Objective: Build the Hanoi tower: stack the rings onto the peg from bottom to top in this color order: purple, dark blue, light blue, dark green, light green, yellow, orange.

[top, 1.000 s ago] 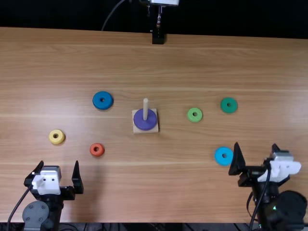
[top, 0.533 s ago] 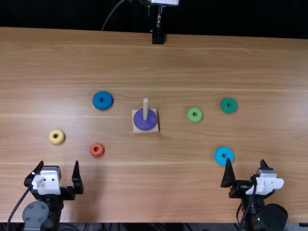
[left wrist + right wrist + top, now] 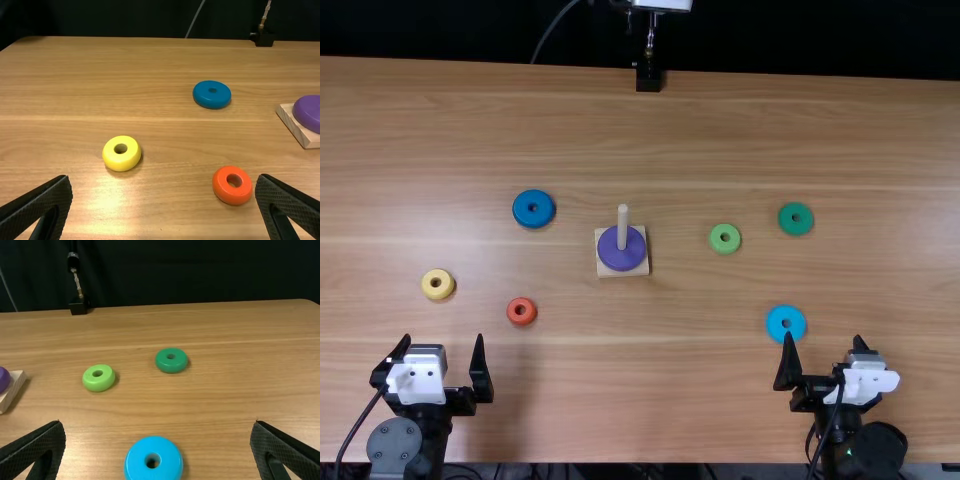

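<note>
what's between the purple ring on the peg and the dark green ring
The light green ring lies between the purple ring and the dark green ring, nearer the dark green one, in the top view.

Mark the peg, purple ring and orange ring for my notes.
Peg (image 3: 622, 228): top view, middle of its shaft.
Purple ring (image 3: 622, 260): top view, its upper face.
Orange ring (image 3: 232, 196): left wrist view, its near side.

Table (image 3: 720, 130) bright, backdrop (image 3: 450, 30) near black; pale glare near yellow ring (image 3: 121, 161); soft shadows beside yellow ring, light blue ring (image 3: 136, 460)
</note>
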